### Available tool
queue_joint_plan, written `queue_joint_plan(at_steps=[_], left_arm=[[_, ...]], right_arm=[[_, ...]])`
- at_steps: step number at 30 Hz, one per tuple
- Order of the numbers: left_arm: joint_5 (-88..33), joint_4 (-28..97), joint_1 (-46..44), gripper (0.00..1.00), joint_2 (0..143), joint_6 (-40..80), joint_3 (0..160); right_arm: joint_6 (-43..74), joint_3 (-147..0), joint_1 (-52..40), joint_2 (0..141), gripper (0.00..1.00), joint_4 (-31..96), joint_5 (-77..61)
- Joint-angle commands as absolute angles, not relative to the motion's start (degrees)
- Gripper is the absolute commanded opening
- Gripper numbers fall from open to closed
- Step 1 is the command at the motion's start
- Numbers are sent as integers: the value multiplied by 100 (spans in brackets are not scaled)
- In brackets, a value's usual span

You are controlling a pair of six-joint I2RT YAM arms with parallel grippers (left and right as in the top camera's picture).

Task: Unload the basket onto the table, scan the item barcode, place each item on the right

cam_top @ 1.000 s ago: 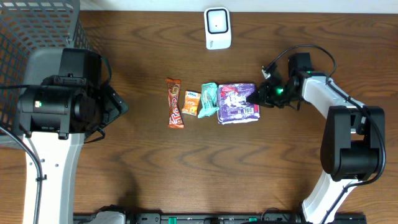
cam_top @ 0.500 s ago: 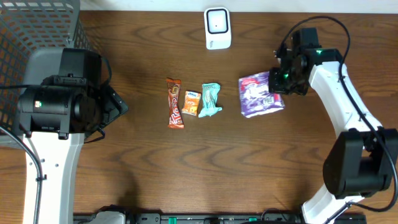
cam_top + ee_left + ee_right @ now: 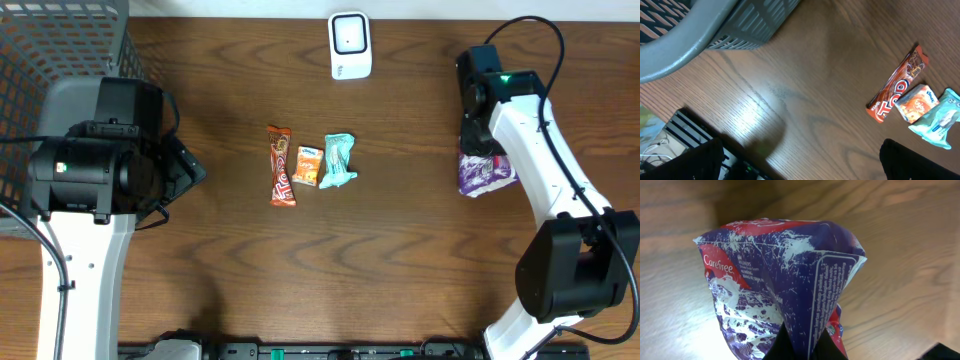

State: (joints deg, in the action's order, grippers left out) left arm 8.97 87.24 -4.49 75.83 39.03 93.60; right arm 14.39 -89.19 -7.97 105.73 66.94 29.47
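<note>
Status: pick is done, scan is not.

- Right fingers [image 3: 785, 352] are pinched shut on a fold of the purple crinkly plastic pack [image 3: 785, 280]. It hangs from them and looks clear of the wooden surface [image 3: 420, 270].
- From overhead, the pack [image 3: 487, 172] sits on the right side, half hidden under the right arm. It is nearer to us and further right than the white box-shaped scanner [image 3: 350, 45] at the far edge, and well apart from it.
- We can't find the barcode. The right wrist view shows a panel of fine print on one face, but no bars we can make out, so which face needs presenting is open.
- Left fingers [image 3: 920, 162] are spread wide with nothing between them, idling on the left beside the grey mesh basket [image 3: 60, 40].
- The orange-brown candy bar wrapper [image 3: 282, 166], small orange packet [image 3: 308, 166] and mint-green packet [image 3: 338, 161] lie in a row mid-surface, with nothing gripping them.

Left to do, as we judge it: carry the pack far-left to the scanner, turn the barcode face toward its window and hold it steady. The pinch on a thin fold looks like the weak point, since the pack may swing or slip in transit.
</note>
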Motion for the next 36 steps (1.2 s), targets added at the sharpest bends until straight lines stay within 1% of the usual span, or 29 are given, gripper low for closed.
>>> queue_joint_plan(at_steps=[1, 5, 8, 11, 17, 18, 19, 20, 24, 25, 27, 30, 31, 33, 36], left_arm=[[969, 8759, -419, 99, 7513, 3955, 9356], [969, 8759, -419, 99, 7513, 3955, 9356], [969, 8759, -419, 99, 7513, 3955, 9356], [969, 8759, -419, 99, 7513, 3955, 9356], [969, 8759, -419, 99, 7513, 3955, 9356], [969, 8759, -419, 99, 7513, 3955, 9356], [969, 8759, -419, 100, 7513, 3955, 9356], [969, 8759, -419, 99, 7513, 3955, 9356], [969, 8759, -419, 99, 7513, 3955, 9356], [969, 8759, -419, 99, 7513, 3955, 9356], [969, 8759, -419, 99, 7513, 3955, 9356], [969, 8759, -419, 99, 7513, 3955, 9356], [969, 8759, -419, 99, 7513, 3955, 9356], [969, 8759, -419, 99, 7513, 3955, 9356], [969, 8759, -419, 99, 7513, 3955, 9356]], right_arm=[[1767, -8943, -873, 10460, 1, 6571, 3645], [1820, -8621, -923, 10464, 1, 6274, 3660], [1522, -8320, -1013, 10464, 1, 5970, 3662], [1496, -8114, -1162, 10464, 1, 5778, 3719], [1542, -8071, -1761, 10464, 1, 5706, 3693], [1544, -8071, -1850, 10464, 2, 5682, 3677], [1542, -8071, -2012, 10464, 11, 5614, 3559], [1540, -8071, -2097, 10464, 15, 5568, 3424], [1542, -8071, -2370, 10464, 49, 5345, 2556], [1542, -8071, -2427, 10464, 59, 5269, 2316], [1542, -8073, -2488, 10464, 73, 5124, 1977], [1542, -8136, -2512, 10457, 82, 5017, 1562], [1542, -8193, -2510, 10457, 87, 5030, 1431], [1542, -8340, -2499, 10457, 94, 5081, 1214], [1540, -8663, -2443, 10457, 98, 5231, 904]])
